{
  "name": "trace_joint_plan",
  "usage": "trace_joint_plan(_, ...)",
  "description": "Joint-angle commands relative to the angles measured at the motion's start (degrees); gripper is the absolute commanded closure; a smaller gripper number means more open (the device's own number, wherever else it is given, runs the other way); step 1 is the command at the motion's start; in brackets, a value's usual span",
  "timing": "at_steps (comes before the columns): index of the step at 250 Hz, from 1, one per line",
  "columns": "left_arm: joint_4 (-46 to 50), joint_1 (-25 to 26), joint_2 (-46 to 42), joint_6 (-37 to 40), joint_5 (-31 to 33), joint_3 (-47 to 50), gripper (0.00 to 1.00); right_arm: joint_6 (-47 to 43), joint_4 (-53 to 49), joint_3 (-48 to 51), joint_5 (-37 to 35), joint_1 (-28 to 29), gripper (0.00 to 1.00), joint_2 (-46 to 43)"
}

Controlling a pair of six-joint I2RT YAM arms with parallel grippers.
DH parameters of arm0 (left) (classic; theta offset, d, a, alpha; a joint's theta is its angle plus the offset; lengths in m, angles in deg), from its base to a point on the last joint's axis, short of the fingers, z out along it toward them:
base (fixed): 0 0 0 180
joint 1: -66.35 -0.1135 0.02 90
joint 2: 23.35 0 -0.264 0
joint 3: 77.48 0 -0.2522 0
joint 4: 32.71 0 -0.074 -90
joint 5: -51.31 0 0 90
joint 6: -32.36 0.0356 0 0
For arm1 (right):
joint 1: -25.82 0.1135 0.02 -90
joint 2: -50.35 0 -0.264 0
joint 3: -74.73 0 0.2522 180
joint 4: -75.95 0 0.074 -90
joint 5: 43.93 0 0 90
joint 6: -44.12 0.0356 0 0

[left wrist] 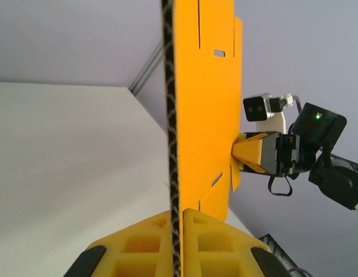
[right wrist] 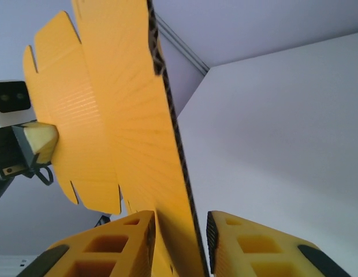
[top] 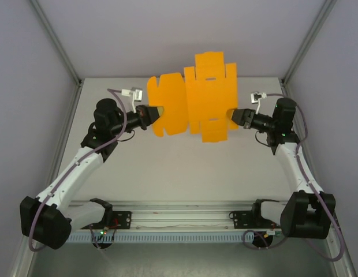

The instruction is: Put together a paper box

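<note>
The paper box (top: pixel 202 98) is a flat orange-yellow die-cut sheet with flaps and slots, held up in the air above the table. My left gripper (top: pixel 159 112) is shut on the sheet's left edge, and in the left wrist view the card (left wrist: pixel 202 115) runs edge-on between the pinched yellow fingers (left wrist: pixel 180 231). My right gripper (top: pixel 232 114) sits at the sheet's right edge. In the right wrist view the card (right wrist: pixel 127 115) passes between its jaws (right wrist: pixel 179 236), resting against the left finger with a gap to the right finger. The left gripper's fingertips (right wrist: pixel 49 141) show at the far edge.
The white table (top: pixel 179 173) lies below the sheet, with grey walls on three sides. The arm bases and a rail (top: pixel 179 216) run along the near edge. The right arm's wrist camera (left wrist: pixel 257 108) faces the sheet.
</note>
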Motion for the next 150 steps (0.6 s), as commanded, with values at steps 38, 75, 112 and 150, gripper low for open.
trace_joint_plan(38,-0.52,-0.32,0.11,-0.75,-0.86,1.4,1.0,-2.74,1.85,-1.09,3.72,0.56,0.75,-5.02)
trace_joint_plan(75,-0.04,-0.81,0.56,-1.17,0.12,1.47,1.0,-3.48,-0.01,-1.01,1.71,0.58,0.81,-6.6)
trace_joint_plan(112,0.22,-1.06,1.05,-1.37,0.16,1.61,1.0,-5.6,-4.13,-2.49,-0.62,0.58,1.0,-6.36)
trace_joint_plan(150,-0.02,-1.11,1.29,-1.28,0.02,2.07,1.0,-13.14,-17.33,-6.4,-15.02,1.29,1.0,-5.09)
